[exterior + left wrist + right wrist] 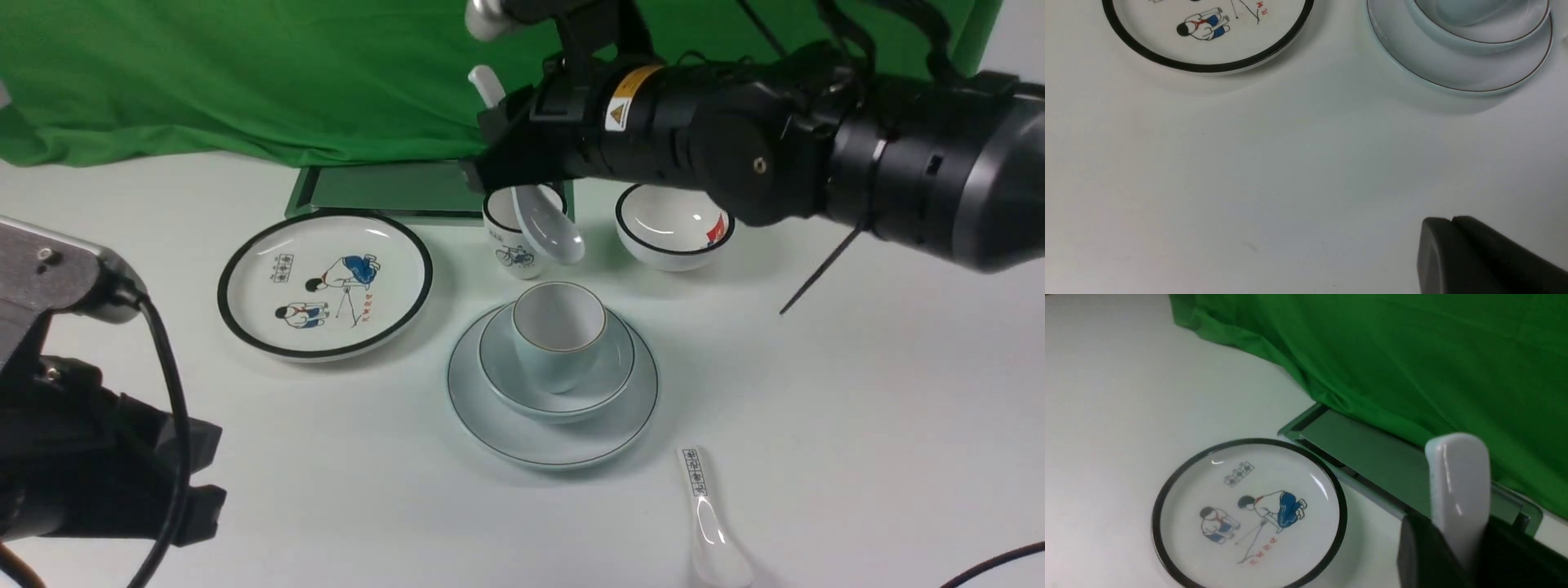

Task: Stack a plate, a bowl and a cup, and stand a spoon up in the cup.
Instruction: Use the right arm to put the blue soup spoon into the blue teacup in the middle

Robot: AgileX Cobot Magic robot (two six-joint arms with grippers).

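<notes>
R claw [508, 155] is gripping the spoon [551, 229] in the air, on the far-edge side of the cup [559, 331], w/ cup sitting in bowl [608, 371] on plate [490, 416] mid tabletop [816, 408]; L claw [1451, 222] is clenching shut, empty.

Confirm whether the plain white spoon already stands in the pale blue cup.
No: the spoon hangs in the right end effector, and the cup is empty.
</notes>
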